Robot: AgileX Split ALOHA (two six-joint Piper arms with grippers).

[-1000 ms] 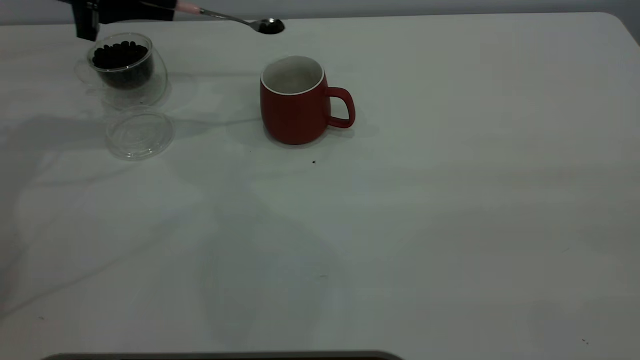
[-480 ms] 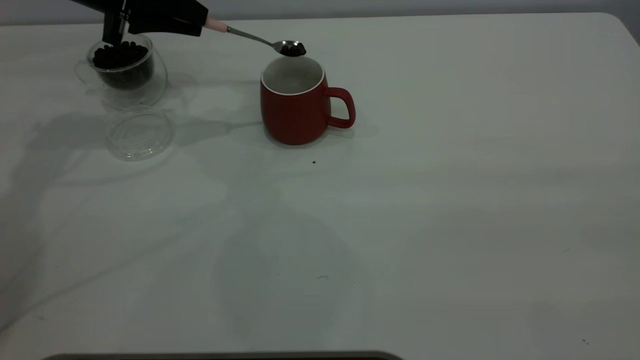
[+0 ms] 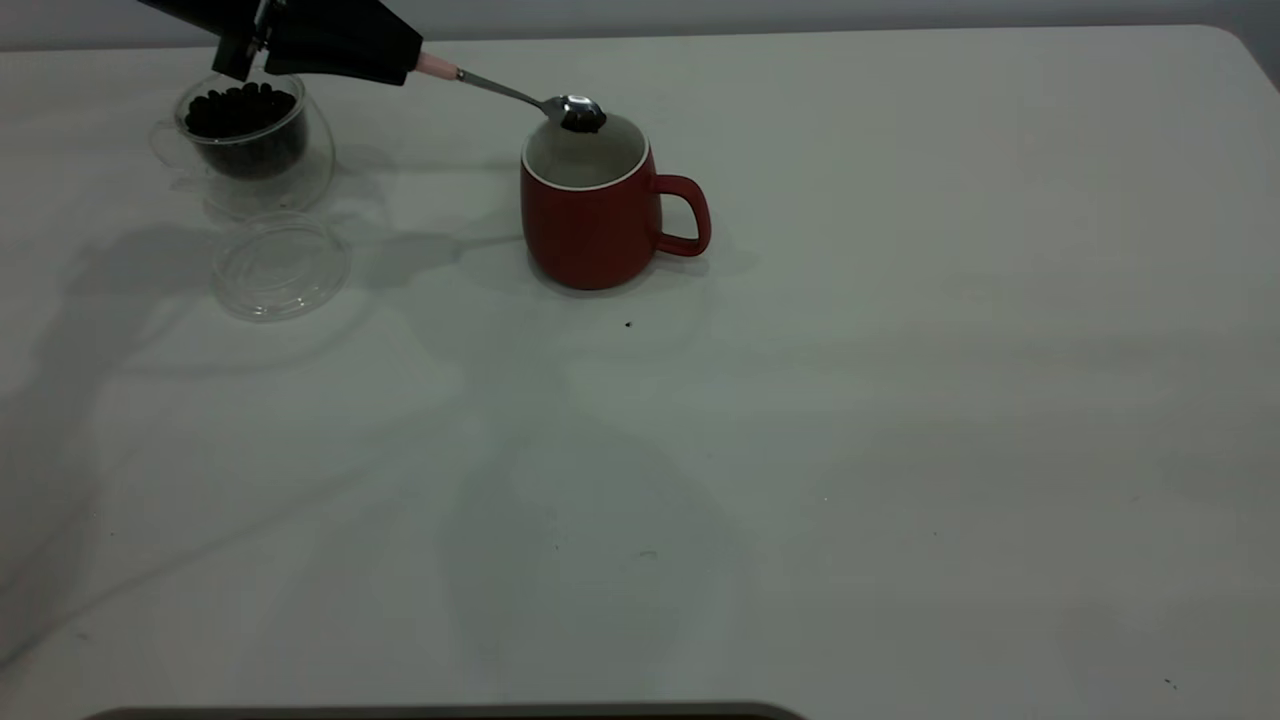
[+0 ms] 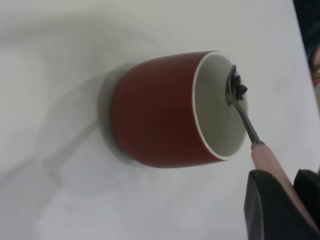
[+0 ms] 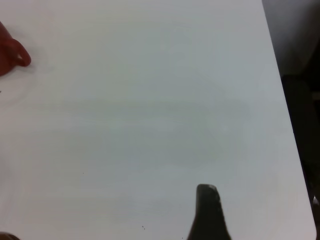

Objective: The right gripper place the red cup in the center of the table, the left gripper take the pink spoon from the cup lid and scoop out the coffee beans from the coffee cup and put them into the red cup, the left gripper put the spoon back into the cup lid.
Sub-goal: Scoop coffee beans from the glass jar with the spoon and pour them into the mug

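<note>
While the pale pink-handled metal spoon (image 3: 510, 93) was clamped by the black left gripper (image 3: 385, 58), its bean-laden bowl was held over the rounded dark-red mug (image 3: 592, 205).

The left gripper (image 3: 330, 45) is cut off by the picture's top edge; its fingers hide the pink spoon's (image 3: 520, 95) handle end

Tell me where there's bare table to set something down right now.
Everything right of the red cup and the whole near half of the table is bare. It's crowded at the far left: the coffee cup, the cup lid, and the left gripper holding the pink spoon over the red cup.
</note>
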